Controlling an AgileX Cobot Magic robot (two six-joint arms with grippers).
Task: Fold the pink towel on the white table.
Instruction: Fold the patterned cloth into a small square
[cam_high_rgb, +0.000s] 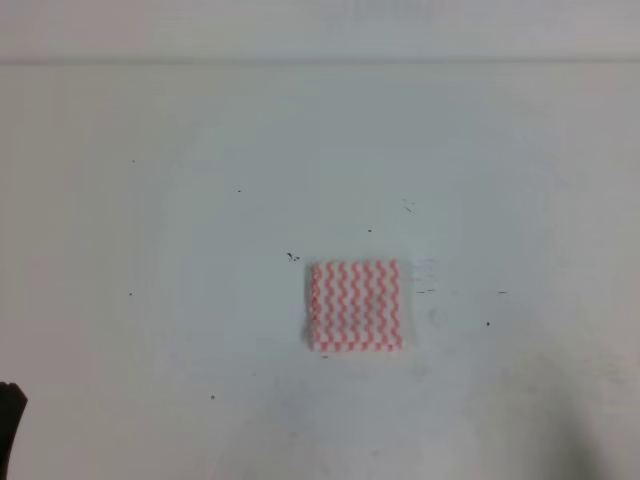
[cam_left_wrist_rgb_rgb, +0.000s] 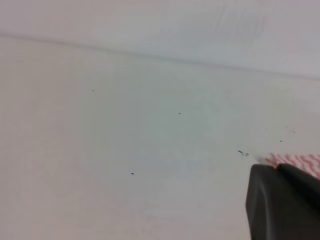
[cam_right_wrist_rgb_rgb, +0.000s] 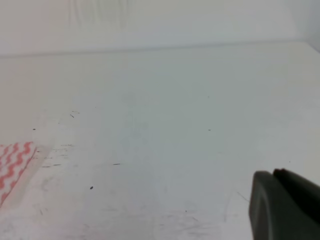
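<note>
The pink towel (cam_high_rgb: 356, 305) lies flat near the middle of the white table (cam_high_rgb: 180, 200) as a small, neat square with pink-red and white zigzag stripes. A strip of the pink towel (cam_left_wrist_rgb_rgb: 296, 160) shows just past my left gripper (cam_left_wrist_rgb_rgb: 275, 168), whose dark fingers sit pressed together with nothing in them. A dark bit of the left arm (cam_high_rgb: 10, 430) shows at the high view's lower left edge, far from the cloth. In the right wrist view the pink towel (cam_right_wrist_rgb_rgb: 12, 162) lies at the left edge, well apart from my right gripper (cam_right_wrist_rgb_rgb: 273, 173), which is shut and empty.
Small dark specks and scuffs (cam_high_rgb: 425, 290) mark the table around the cloth. The table's far edge (cam_high_rgb: 320, 62) meets a pale wall at the back.
</note>
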